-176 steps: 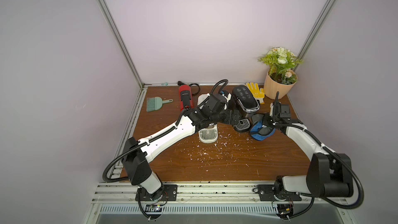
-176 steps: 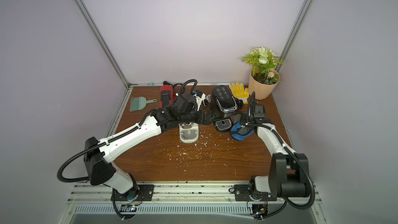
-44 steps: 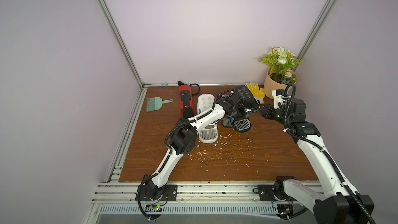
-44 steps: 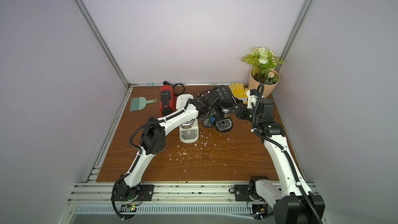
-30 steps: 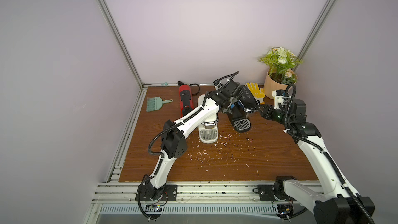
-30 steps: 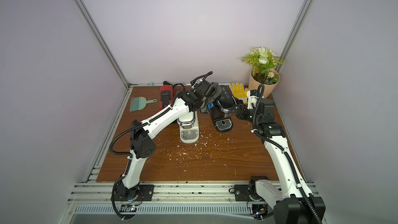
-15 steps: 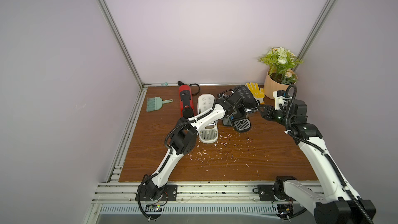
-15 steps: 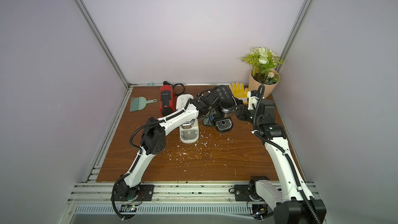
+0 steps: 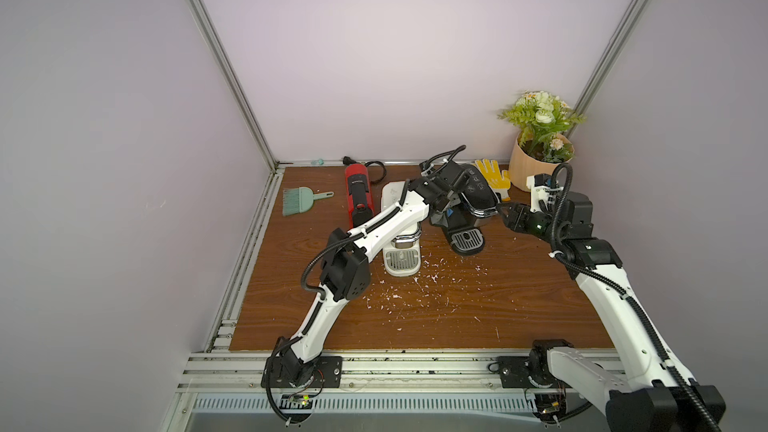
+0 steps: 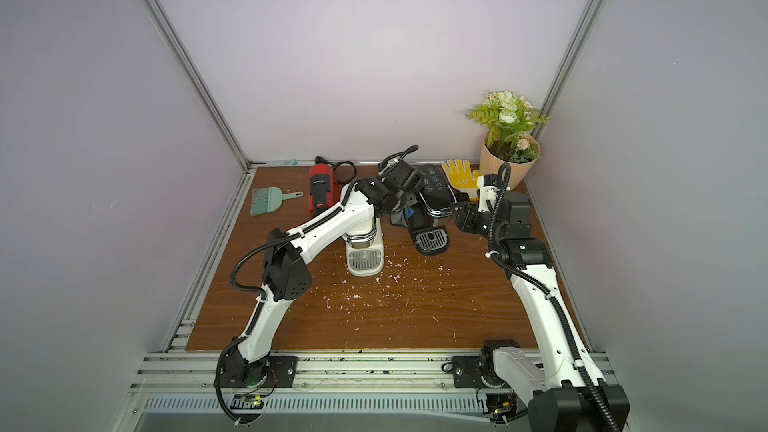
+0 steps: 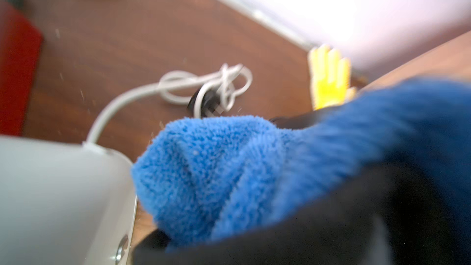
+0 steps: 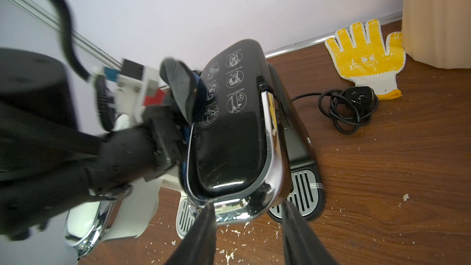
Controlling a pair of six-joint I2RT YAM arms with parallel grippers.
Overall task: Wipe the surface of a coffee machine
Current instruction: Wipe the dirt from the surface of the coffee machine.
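- Blue cloth (image 10: 409, 213) status? Top views first.
- In both top views it's a sliver wedged between the left arm (image 9: 399, 218) and the picture-left side of the black coffee machine (image 9: 478, 197). That's upper centre of frame, on the wooden surface (image 9: 436, 326). The wrist hides the contact patch. The right arm (image 9: 598, 284) reaches in from the right, tips just beside the chrome front.
- Why there?
- Likely a brace, so the wiping push doesn't slide the machine. Judgement only.
- Left wrist view?
- Cloth fills centre and right, blurred. A wad sticks out past the grip, presumably to rub with. White coffee machine (image 11: 58, 195) lower left. Black mass lower right: can't tell what it is.
- Right wrist view?
- Left fingers (image 12: 178, 90), left of centre, are pressed together on the cloth against the machine's side. Only a blue edge shows. Right fingers (image 12: 204, 228) at the bottom edge are spread, chrome lip between them, bases cut off. Touching or not: can't tell.
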